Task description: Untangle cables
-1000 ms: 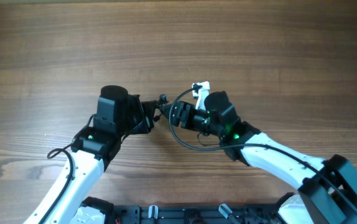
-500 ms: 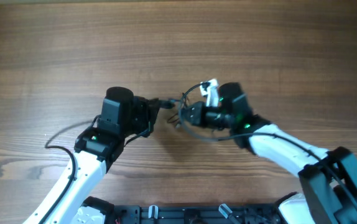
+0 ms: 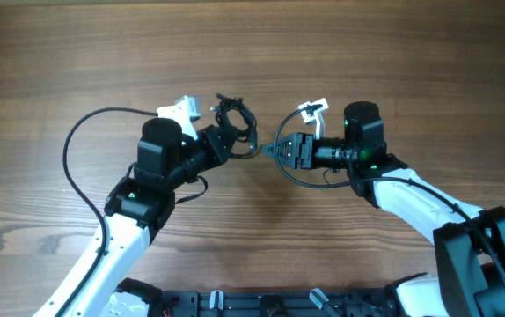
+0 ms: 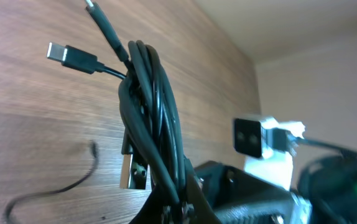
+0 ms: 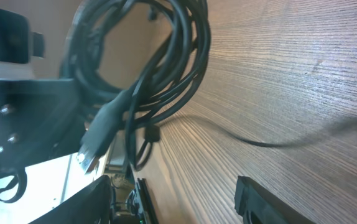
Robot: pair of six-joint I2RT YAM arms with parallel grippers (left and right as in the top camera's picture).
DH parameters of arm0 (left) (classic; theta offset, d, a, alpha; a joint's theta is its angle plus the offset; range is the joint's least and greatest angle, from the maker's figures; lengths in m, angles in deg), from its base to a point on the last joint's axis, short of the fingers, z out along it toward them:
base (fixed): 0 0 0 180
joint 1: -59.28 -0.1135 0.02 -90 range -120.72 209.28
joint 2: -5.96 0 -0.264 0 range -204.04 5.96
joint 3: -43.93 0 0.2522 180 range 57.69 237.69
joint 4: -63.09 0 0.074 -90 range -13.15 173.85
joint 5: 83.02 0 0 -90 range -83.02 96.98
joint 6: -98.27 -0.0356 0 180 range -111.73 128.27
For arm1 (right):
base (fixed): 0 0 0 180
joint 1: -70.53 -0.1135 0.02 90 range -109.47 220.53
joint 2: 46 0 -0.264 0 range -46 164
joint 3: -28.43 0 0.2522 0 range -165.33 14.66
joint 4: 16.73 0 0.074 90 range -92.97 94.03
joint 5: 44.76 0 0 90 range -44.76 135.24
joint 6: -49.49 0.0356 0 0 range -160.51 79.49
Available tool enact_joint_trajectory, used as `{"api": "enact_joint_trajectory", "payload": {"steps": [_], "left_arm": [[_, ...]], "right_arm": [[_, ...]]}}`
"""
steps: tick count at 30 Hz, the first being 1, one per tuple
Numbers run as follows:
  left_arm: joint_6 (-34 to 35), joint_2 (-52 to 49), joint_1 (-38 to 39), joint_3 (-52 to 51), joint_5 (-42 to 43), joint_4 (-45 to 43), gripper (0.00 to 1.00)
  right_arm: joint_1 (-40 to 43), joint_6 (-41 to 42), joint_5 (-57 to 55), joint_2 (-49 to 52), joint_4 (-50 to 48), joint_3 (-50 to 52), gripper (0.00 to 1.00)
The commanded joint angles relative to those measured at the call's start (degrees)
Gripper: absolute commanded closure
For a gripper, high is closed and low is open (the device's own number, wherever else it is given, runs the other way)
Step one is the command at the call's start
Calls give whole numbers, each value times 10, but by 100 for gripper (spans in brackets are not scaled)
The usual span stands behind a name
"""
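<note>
Since the two hands met over the knot half a second ago, they have drawn apart.

Item 1, cables (image 3: pixel 235 116): one dark bundle, still coiled in tight loops, held clear of the tabletop (image 3: pixel 393 53). It sits just toward 11 o'clock from the middle of the overhead view, having gone up with its carrier. In the left wrist view the cables (image 4: pixel 150 112) stand up as a narrow hank. A slim plug (image 4: pixel 73 57) sticks out at 10 o'clock, and a broader flat plug (image 4: pixel 132 171) hangs at 7 o'clock.

Item 2, left hand (image 3: pixel 224 143): clamped tight on the foot of the bundle, at 7 o'clock from the coil.

Item 3, right hand (image 3: pixel 281 150): fingers apart and nothing between them. It has backed off toward 3 o'clock and stands near the coil at its 4 o'clock. Its own camera faces the cables (image 5: pixel 178 74), with a plug end (image 5: pixel 94 149) dangling at 7 o'clock. Whether the thin strand (image 5: pixel 259 142) lying on the wood belongs to the bundle cannot be told.

Condition: the right hand's pull appears to have ended in a release with no strand freed, and no loop has opened. Judged early in the task. A dangling plug end looks like the likeliest next purchase.
</note>
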Motion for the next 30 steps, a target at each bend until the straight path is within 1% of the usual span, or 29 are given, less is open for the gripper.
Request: {"api": "enact_joint_trajectory", "payload": {"steps": [1,2,3,5,6,7,9,11,12,14,15,19,21,22,24,25,27,28,30], "left_arm": [[-61,6,-2,4,53,-3,96],[-61,6,-2,4,60,-3,96],[-67,6,-2,4,69,-3,96],[-133,6,4,4,89,-3,96],[-148,6,7,4,87,-3,96],[-148,6,7,4,87,-3,96],[-147,6,7,4,88,-3,96],[-147,6,7,4,88,-3,96],[-148,6,7,4,88,-3,96],[-147,6,2,4,87,-6,96],[-145,6,-6,4,88,-7,96],[-100,6,-47,4,88,-5,96],[-100,6,-59,4,88,-3,96],[-125,6,-63,4,88,-3,96],[-229,6,-60,4,89,7,96],[-297,6,-57,4,89,25,96],[-359,6,-56,4,102,51,96],[-386,6,-56,4,130,56,96],[-431,6,-56,4,198,51,96]], "right_arm": [[-1,62,-10,-1,-7,-4,31],[-3,75,-10,-1,-14,-4,30],[-6,113,-10,-1,-34,-4,30],[-15,170,-10,-1,-67,-4,32],[-28,199,-7,-1,-86,-4,36],[-37,201,-8,-1,-87,-4,40],[-58,201,-12,-1,-87,-4,43],[-80,191,-31,-1,-86,-4,55],[-89,175,-46,-1,-83,-4,65],[-98,110,-71,-1,-61,-4,84],[-96,85,-85,-1,-38,-4,90],[-82,42,-99,-1,13,-4,93],[-73,29,-78,-1,16,-4,96],[-66,30,-60,-1,12,-4,96],[-38,33,5,-1,-12,-4,96],[-12,56,50,-1,-38,-4,96],[33,128,113,-1,-84,-4,96],[49,157,144,-1,-110,-4,96],[57,198,158,-1,-141,-4,96]]}}
